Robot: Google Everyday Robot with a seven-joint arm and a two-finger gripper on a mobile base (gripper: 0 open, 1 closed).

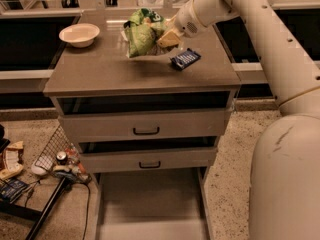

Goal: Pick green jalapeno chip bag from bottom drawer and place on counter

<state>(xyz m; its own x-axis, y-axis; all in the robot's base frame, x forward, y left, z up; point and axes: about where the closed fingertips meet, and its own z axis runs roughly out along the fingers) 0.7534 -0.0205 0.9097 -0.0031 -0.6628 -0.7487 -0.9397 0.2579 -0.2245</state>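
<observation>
no legible text; pincer (162, 39) over counter (100, 70) releases green jalapeno chip bag (138, 40).

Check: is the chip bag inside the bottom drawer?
No, the green jalapeno chip bag is up at the gripper over the counter; the bottom drawer looks bare.

I read bench (100, 74) glossy grey-brown | gripper (167, 38) cream-tan, near bench's far edge, mid-width | green jalapeno chip bag (138, 40) pale yellow-green, whitish patches | second bag (150, 18) brighter green, dark round mark | bowl (79, 34) cream | packet (185, 59) dark blue, white-striped | bottom drawer (150, 204) plain grey-brown
</observation>
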